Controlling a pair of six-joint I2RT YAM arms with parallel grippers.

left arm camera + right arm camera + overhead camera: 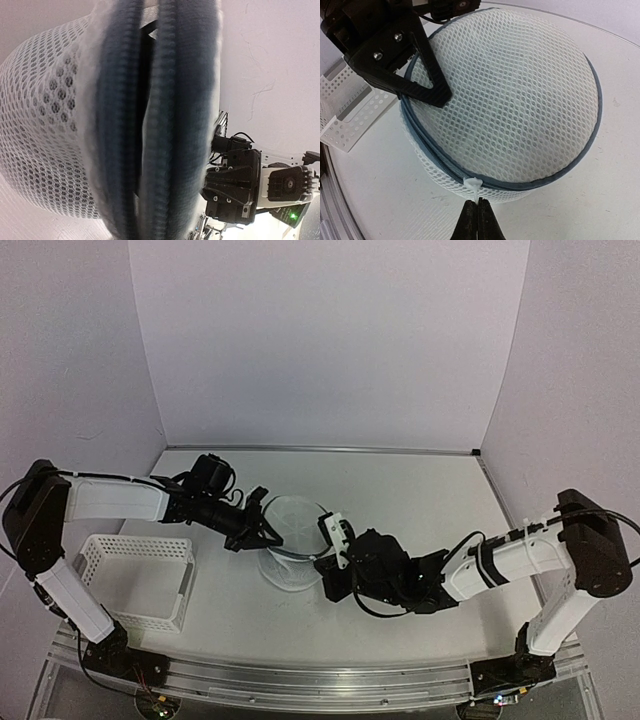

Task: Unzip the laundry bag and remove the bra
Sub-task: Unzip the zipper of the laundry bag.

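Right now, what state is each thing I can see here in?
laundry bag: partly unzipped, upright.
zipper pull: pinched at the bag's near side.
left gripper: shut on the laundry bag's rim.
right gripper: shut on the zipper pull.
white basket: upright.

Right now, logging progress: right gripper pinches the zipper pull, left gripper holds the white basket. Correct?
No. The left gripper holds the rim of the mesh bag, not the basket; the right gripper does pinch the zipper pull. The right wrist view shows it.

Bright even light, soft shadows, close-up blur
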